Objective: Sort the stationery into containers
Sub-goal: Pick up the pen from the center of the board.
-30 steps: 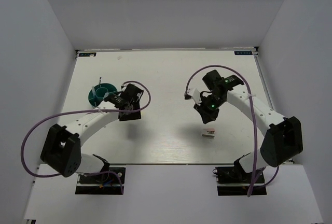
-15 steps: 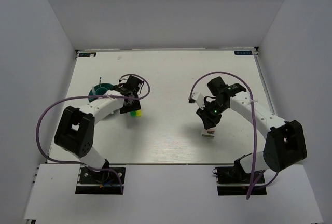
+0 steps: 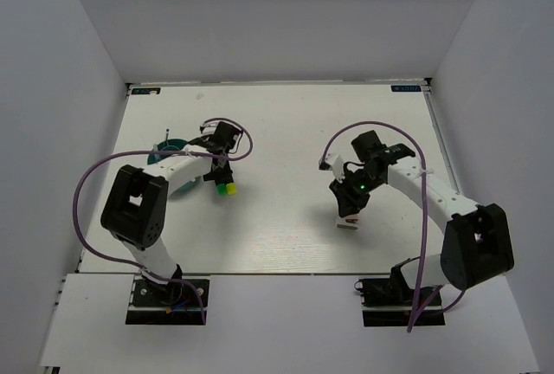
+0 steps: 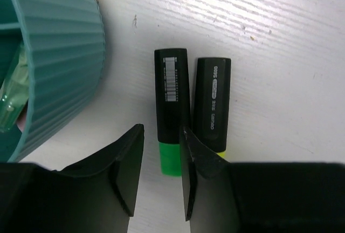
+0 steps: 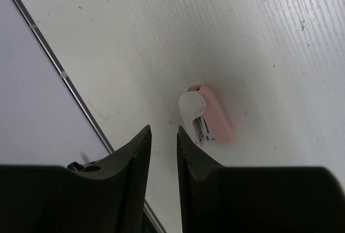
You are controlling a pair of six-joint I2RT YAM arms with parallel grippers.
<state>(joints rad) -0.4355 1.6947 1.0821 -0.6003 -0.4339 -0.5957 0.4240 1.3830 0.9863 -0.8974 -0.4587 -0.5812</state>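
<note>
While both arms sit low over the white table [image 3: 277,123], neither one is gripping anything.

Left gripper [image 4: 161,130]: jaws part-spread, straddling the green-ended black marker [image 4: 171,98] at its green cap. Bare table shows between one finger [image 4: 126,173] and the cap. The other finger sits right at the marker's far edge; can't tell if it touches. That marker lies flat, with a yellow-ended black marker [image 4: 211,103] parallel and just beside it. Both lie outside the round teal holder [image 4: 64,55], just beside its ribbed wall. A pale green item [image 4: 9,101] shows inside one compartment of the holder. From overhead, a thin pen [image 3: 165,137] stands upright in it.

Right gripper [image 5: 163,129]: jaws a narrow gap apart, nothing between them. The pink-and-white stapler [image 5: 207,117] lies flat on the table just ahead of the fingertips, untouched. It is well apart from the holder, over on the right arm's side.
</note>
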